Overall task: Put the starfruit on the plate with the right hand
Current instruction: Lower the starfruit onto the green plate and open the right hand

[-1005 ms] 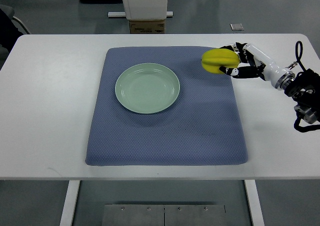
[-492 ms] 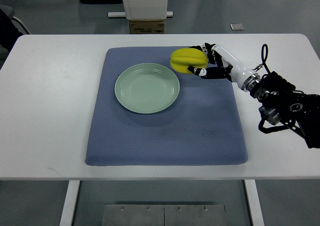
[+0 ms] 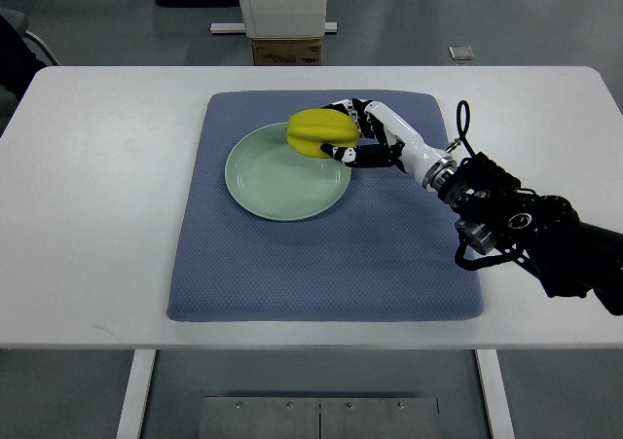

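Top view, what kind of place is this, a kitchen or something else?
Probably a robotics lab or test room, not a kitchen: a plain white table with a blue mat, a bare grey floor, and equipment bases behind the table.

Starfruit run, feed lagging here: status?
Right hand shut on starfruit, over plate rim. Left arm out of view. Nothing in the way.

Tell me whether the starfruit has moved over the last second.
Yes. Held by the right hand, the starfruit went leftward from the mat's right edge to above the plate's upper right rim.
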Motion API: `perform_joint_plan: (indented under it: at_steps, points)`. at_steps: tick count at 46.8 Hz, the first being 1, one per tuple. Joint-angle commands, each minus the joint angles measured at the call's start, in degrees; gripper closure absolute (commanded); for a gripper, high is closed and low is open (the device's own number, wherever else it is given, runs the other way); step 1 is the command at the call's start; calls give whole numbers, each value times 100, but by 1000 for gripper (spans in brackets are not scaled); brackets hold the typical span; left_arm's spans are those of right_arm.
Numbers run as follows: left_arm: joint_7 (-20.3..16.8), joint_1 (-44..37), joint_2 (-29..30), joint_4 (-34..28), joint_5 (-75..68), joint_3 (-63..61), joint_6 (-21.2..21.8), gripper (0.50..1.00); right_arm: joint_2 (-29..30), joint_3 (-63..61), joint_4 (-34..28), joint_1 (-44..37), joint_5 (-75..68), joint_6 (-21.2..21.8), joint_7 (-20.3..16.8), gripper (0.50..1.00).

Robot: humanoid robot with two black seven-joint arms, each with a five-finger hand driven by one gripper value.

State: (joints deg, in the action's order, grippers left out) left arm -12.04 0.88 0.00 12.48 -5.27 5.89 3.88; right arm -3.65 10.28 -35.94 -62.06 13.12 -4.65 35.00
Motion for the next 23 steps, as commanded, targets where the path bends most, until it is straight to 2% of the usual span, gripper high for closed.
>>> perform_joint_plan:
  at_steps: [1, 3, 4, 23]
  points:
    - [0, 0, 0, 0, 0, 0, -1, 500, 48, 0, -1, 1, -2, 0, 0, 845]
    - [0, 0, 0, 0, 0, 0, -1, 500, 101, 0, -1, 1, -11, 0, 0, 571]
    - [0, 0, 0, 0, 0, 0, -1, 500, 127, 0, -10, -8, -11, 0, 0, 501]
    - [0, 0, 0, 0, 0, 0, -1, 500, 110, 70, 8, -43, -2, 0, 0, 500]
